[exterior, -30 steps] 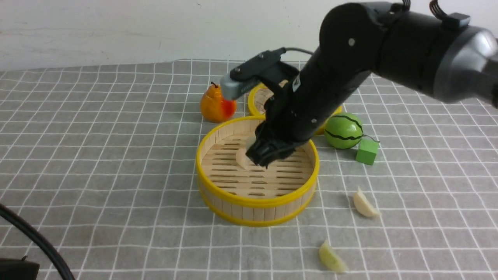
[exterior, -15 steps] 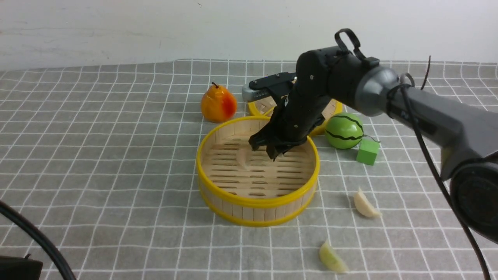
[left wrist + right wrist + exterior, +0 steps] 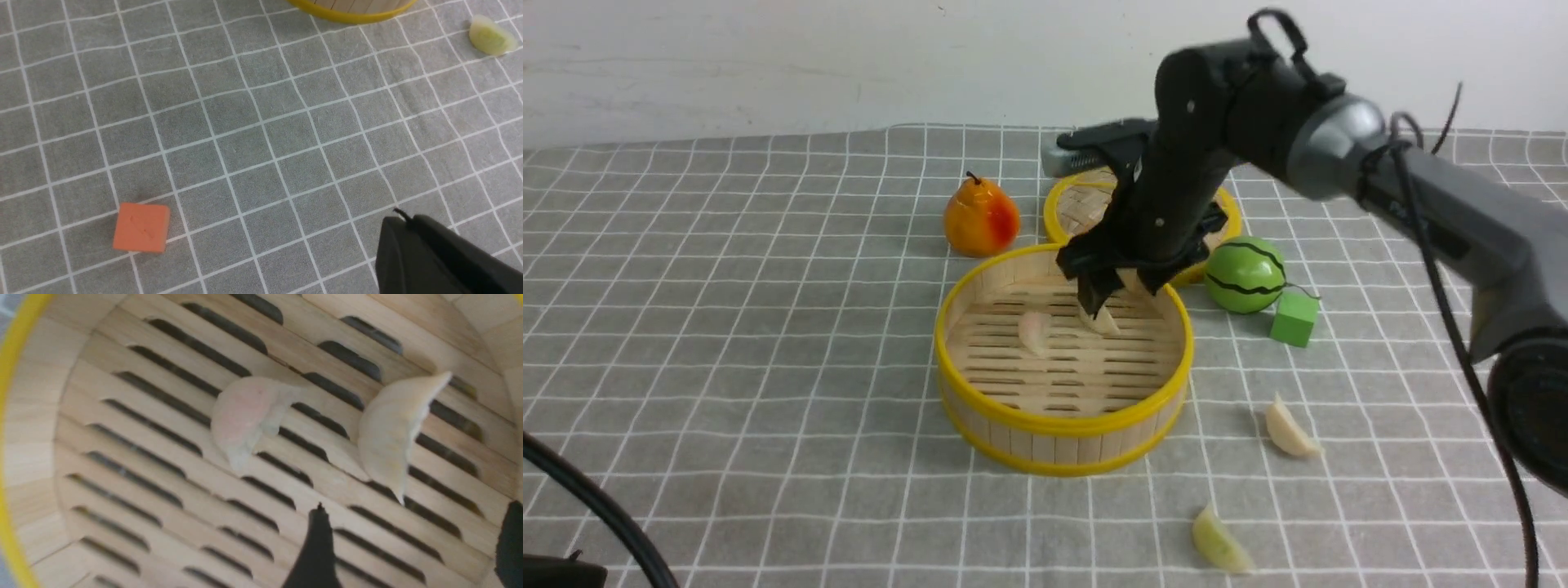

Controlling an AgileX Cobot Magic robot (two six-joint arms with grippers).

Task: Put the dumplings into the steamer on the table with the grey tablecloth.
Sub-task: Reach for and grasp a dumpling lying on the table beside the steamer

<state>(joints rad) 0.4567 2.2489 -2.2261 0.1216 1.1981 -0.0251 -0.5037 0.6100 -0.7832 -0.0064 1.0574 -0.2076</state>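
The steamer (image 3: 1062,433) stands mid-table on the grey tablecloth (image 3: 768,367). Two dumplings lie apart on its slatted floor (image 3: 135,465): a pinkish dumpling (image 3: 1034,331) (image 3: 245,420) and an off-white dumpling (image 3: 1101,318) (image 3: 392,433). My right gripper (image 3: 1119,298) (image 3: 412,514) hangs open just above the off-white one, holding nothing. On the cloth in front of the steamer to the right lie another off-white dumpling (image 3: 1289,429) and a yellow-green dumpling (image 3: 1218,541) (image 3: 490,36). My left gripper (image 3: 398,216) is shut and empty above bare cloth, far from the steamer, at the near left.
Behind the steamer are an orange pear (image 3: 980,219) and the woven lid (image 3: 1086,204). A green striped ball (image 3: 1245,273) and a green cube (image 3: 1293,318) sit to its right. An orange cube (image 3: 141,227) lies near the left gripper. A black cable (image 3: 596,506) crosses the near left corner.
The right gripper has opened and moved down toward the steamer's back. The off-white dumpling it carried now lies on the steamer floor beside the pinkish one.
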